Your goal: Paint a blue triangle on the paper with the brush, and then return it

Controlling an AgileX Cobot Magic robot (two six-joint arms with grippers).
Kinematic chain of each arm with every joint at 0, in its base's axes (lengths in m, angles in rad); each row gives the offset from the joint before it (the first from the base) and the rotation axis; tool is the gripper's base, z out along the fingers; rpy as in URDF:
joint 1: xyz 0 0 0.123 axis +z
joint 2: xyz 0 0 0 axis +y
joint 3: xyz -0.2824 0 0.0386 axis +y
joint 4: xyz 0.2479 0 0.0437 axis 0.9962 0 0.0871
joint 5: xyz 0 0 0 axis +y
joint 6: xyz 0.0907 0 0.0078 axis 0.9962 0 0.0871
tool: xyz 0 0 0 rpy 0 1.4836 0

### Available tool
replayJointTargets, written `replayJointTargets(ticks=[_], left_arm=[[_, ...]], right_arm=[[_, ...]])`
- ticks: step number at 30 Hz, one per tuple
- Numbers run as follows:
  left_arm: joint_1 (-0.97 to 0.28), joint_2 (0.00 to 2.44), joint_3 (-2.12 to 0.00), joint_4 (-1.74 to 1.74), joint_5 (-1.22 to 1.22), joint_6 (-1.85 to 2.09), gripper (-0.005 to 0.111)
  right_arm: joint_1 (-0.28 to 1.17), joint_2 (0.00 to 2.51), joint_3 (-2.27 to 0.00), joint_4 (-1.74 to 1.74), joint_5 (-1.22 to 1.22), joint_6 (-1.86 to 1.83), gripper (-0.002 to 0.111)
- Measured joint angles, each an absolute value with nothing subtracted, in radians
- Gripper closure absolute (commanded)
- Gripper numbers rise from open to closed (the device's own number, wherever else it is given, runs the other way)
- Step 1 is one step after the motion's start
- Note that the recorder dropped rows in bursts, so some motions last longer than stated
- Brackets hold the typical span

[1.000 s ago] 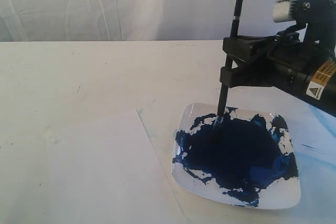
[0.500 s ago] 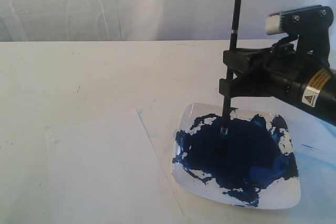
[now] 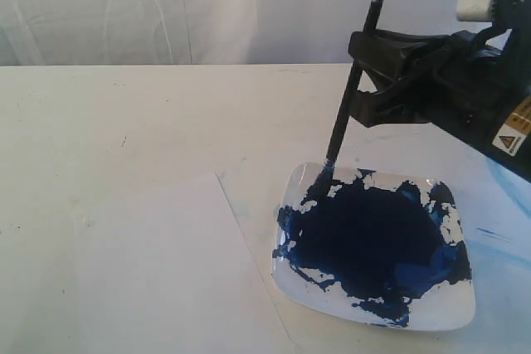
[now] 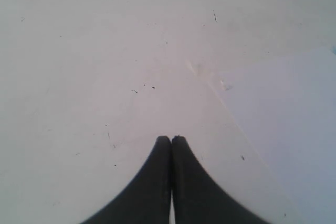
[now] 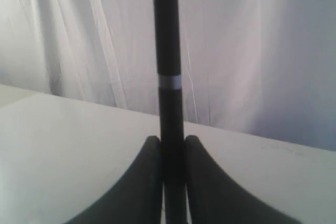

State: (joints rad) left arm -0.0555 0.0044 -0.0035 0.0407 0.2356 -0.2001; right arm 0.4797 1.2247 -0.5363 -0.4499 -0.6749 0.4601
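Matte white table (image 3: pixel 124 122), slender black brush (image 3: pixel 335 140)

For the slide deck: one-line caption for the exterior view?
Right gripper holds the brush tilted, tip at the paint's edge on the plate; paper blank.

Lifted by the right gripper (image 3: pixel 355 76): the brush (image 3: pixel 333 145), tilted now, top past the upper edge, bristles drawn from mid paint pool (image 3: pixel 373 238) to its upper-left fringe near the plate (image 3: pixel 460 308) rim.
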Motion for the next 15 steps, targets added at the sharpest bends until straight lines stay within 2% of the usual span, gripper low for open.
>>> replayJointTargets(ticks=[6, 15], left_arm=[[-0.055, 0.004, -0.004, 0.041, 0.236, -0.2, 0.107], [-0.055, 0.004, -0.004, 0.041, 0.236, -0.2, 0.107]], right_arm=[[0.48, 1.228, -0.536, -0.45, -0.533, 0.46, 0.108], [0.48, 1.229, -0.536, -0.449, -0.57, 0.46, 0.108]])
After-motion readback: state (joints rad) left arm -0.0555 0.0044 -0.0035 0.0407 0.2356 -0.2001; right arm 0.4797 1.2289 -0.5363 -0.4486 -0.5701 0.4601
